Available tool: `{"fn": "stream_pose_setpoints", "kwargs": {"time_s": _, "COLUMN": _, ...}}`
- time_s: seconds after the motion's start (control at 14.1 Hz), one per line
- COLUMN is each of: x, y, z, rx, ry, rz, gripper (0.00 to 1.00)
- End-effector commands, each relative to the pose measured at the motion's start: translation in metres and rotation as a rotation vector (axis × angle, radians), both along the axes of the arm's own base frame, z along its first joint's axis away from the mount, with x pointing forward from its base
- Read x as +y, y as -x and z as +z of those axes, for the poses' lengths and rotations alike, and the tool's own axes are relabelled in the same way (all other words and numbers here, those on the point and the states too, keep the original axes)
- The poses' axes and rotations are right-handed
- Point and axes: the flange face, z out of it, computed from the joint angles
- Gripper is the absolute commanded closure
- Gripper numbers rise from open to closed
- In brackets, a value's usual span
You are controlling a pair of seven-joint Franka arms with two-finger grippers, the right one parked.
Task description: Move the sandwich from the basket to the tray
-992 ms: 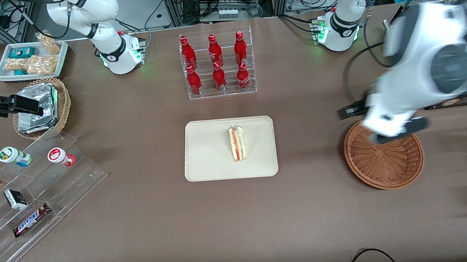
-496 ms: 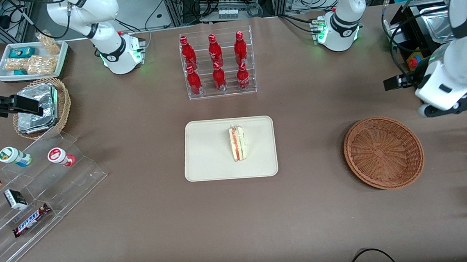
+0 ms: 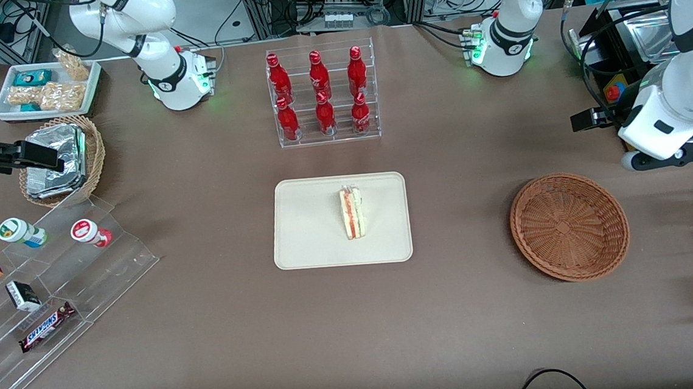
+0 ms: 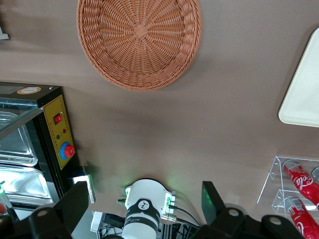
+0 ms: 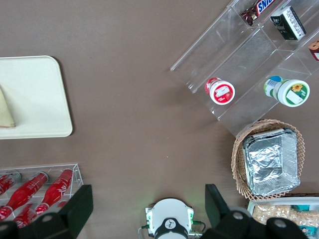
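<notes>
The desk (image 3: 209,326) carries the tray (image 3: 306,222) at its middle and the basket (image 3: 569,226) toward the working arm's end, holding nothing. The sandwich (image 3: 352,212) already lies on the tray, long axis running toward the front camera. The gripper (image 4: 144,211) hangs raised near the basket, well apart from the sandwich, jaws apart and seemingly empty, so the transfer looks finished.

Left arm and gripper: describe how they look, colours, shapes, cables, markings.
The left arm has glossy white rounded shells with a dark grey joint cap. Its round white base glows green at the side and carries a black ring mark; black cables trail from it. The gripper, raised above the table beside the basket at the working arm's end, has two dark, wedge-shaped fingers set wide apart.
</notes>
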Motion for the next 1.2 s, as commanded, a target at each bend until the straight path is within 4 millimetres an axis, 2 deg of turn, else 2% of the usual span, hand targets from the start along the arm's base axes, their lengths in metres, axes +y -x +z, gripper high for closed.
{"fn": "stream_pose_setpoints", "kwargs": {"time_s": 0.0, "x": 0.009, "y": 0.015, "z": 0.027, "rx": -0.055, "ry": -0.012, "rz": 0.069, "gripper": 0.0}}
{"fn": "stream_pose_setpoints", "kwargs": {"time_s": 0.07, "x": 0.024, "y": 0.016, "z": 0.027, "rx": -0.044, "ry": -0.018, "rz": 0.101, "gripper": 0.0}}
{"fn": "stream_pose_setpoints", "kwargs": {"time_s": 0.21, "x": 0.029, "y": 0.018, "z": 0.032, "rx": -0.063, "ry": -0.022, "rz": 0.109, "gripper": 0.0}}
{"fn": "stream_pose_setpoints", "kwargs": {"time_s": 0.28, "x": 0.044, "y": 0.022, "z": 0.038, "rx": -0.089, "ry": -0.002, "rz": 0.132, "gripper": 0.0}}
{"fn": "stream_pose_setpoints", "kwargs": {"time_s": 0.35, "x": 0.06, "y": 0.032, "z": 0.035, "rx": -0.101, "ry": 0.037, "rz": 0.165, "gripper": 0.0}}
{"fn": "stream_pose_setpoints", "kwargs": {"time_s": 0.64, "x": 0.058, "y": 0.035, "z": 0.022, "rx": -0.126, "ry": 0.035, "rz": 0.155, "gripper": 0.0}}
{"fn": "stream_pose_setpoints", "kwargs": {"time_s": 0.78, "x": 0.043, "y": 0.041, "z": 0.015, "rx": -0.142, "ry": 0.03, "rz": 0.128, "gripper": 0.0}}
{"fn": "stream_pose_setpoints", "kwargs": {"time_s": 0.85, "x": 0.042, "y": 0.042, "z": 0.01, "rx": -0.148, "ry": 0.023, "rz": 0.125, "gripper": 0.0}}
{"fn": "stream_pose_setpoints", "kwargs": {"time_s": 1.13, "x": 0.04, "y": 0.041, "z": 0.012, "rx": -0.159, "ry": 0.025, "rz": 0.129, "gripper": 0.0}}
